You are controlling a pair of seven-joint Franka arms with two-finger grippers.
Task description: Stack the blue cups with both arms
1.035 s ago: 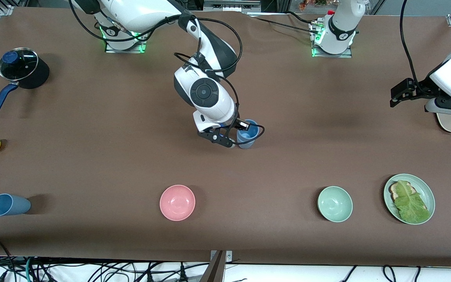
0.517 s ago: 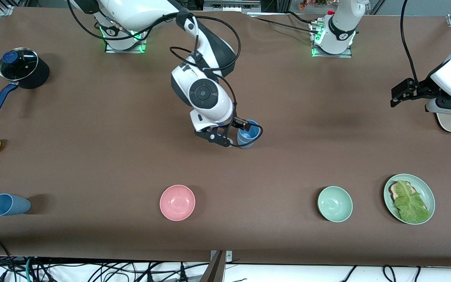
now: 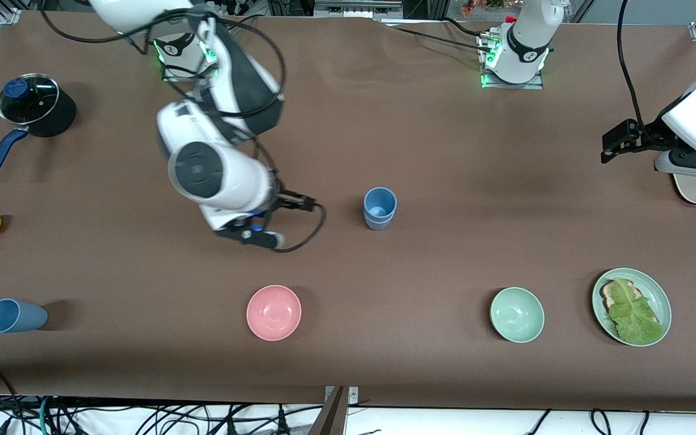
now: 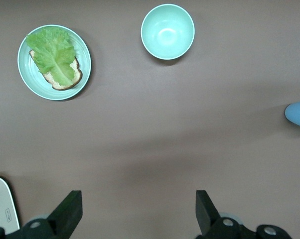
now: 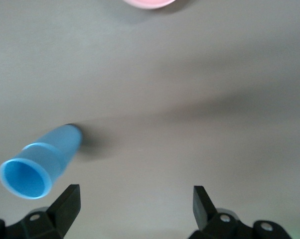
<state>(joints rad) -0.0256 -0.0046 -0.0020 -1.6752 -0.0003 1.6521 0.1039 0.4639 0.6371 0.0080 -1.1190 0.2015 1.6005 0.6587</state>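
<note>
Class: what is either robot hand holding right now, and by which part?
Nothing. The right hand and left hand are both open and empty; the upright blue cups stand free.

Three blue cups. Two (image 3: 379, 208) stood upright mid-table, mouth up, one nested inside the other, free of any grip. Other, grey-blue (image 3: 14, 316), lay on its side near the front edge at the right arm's end, mouth toward the table end. Well apart.
</note>
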